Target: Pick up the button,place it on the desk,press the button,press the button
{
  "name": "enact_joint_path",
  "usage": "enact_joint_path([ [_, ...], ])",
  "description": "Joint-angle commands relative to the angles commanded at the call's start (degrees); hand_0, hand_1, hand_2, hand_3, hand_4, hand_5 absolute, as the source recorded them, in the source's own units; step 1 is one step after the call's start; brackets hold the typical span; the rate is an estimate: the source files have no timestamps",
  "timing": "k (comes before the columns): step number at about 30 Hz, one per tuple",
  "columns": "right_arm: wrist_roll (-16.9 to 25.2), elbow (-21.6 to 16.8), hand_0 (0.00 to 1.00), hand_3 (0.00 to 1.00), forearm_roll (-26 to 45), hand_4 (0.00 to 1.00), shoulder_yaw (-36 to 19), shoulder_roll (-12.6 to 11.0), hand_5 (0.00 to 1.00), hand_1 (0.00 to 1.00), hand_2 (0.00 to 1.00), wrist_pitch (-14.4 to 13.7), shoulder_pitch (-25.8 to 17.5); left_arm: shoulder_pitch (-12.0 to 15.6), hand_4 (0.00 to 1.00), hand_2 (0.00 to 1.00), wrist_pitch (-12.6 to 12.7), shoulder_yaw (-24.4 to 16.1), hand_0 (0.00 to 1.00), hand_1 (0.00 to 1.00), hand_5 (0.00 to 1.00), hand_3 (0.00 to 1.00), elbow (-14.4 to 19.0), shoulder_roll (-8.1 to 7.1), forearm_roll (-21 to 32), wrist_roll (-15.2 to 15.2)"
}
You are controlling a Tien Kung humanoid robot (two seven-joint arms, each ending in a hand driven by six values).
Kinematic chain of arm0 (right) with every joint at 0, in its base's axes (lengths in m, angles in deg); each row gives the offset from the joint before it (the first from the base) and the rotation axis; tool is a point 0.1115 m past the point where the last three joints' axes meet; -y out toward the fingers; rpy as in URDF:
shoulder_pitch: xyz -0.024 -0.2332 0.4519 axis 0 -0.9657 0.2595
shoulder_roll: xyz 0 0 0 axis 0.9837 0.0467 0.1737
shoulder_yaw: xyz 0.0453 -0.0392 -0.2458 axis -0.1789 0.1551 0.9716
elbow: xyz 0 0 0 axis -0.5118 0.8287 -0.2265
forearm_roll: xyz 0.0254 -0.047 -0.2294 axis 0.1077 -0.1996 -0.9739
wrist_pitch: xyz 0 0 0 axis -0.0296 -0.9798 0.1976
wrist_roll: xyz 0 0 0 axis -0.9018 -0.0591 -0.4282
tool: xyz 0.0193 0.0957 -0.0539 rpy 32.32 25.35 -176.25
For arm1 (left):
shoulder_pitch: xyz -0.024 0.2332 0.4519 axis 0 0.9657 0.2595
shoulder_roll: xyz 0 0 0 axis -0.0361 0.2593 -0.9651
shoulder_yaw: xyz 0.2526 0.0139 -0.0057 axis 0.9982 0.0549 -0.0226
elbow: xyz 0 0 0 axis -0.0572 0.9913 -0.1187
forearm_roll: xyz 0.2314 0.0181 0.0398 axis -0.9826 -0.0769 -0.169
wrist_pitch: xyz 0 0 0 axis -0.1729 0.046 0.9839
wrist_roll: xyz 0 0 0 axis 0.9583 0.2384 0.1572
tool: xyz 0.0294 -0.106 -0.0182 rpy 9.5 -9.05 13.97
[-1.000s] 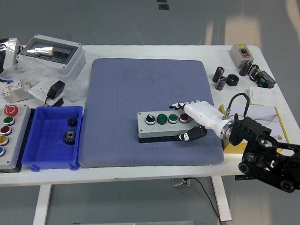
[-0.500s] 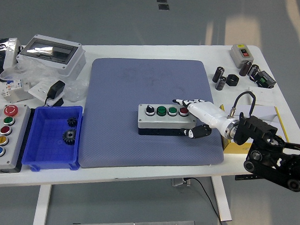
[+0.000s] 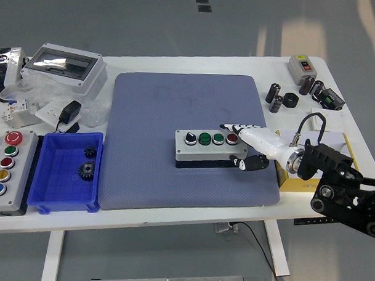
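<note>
A grey button box (image 3: 209, 147) with a black knob, two green buttons and a red button shows against the blue-grey mat (image 3: 176, 103), right of its middle. My right hand (image 3: 239, 145) only rests against the box's right end. Its white fingers (image 3: 237, 127) lie over the top by the red button, and the black thumb (image 3: 243, 162) touches the front side. A dark band shows under the box's front edge; I cannot tell whether the box rests on the mat or hangs just above it. My left arm is out of view.
A long control box (image 3: 8, 171) with several coloured buttons lies at the left edge, beside a blue bin (image 3: 70, 135) holding two gears (image 3: 86, 169). A grey enclosure (image 3: 64, 65) and cables fill the far left. Black cylinders (image 3: 275, 94) and a switch box (image 3: 301, 65) stand far right.
The right hand has drawn back to the right, and the button box has shifted a little right with it. The thumb moved from under the box's front to its right front corner.
</note>
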Motion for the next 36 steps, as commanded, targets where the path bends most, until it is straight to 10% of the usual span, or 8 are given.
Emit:
enact_joint_path([
  [18,-3.4,-11.4,0.996,0.998,4.1,0.549,-10.8,-10.1,0.002,0.961,0.998,3.3,-4.4,0.5,0.614,0.551,-0.6,-0.5,0.636,0.588,0.114,0.594,0.0,0.4,-1.3,0.2],
  [27,-17.3,-16.4,0.998,0.998,22.9,0.559,-19.9,-10.7,0.002,0.989,0.998,17.1,-0.4,0.5,0.517,0.534,-0.5,-0.6,0.634,0.562,0.004,0.577,0.0,0.66,-1.3,0.7],
  [36,-29.2,-16.5,0.834,0.998,39.6,0.528,-12.6,-10.5,0.002,0.893,0.946,27.1,10.8,0.6,0.554,0.535,-0.7,-0.9,0.634,0.566,0.05,0.577,0.0,0.32,-1.3,0.8],
])
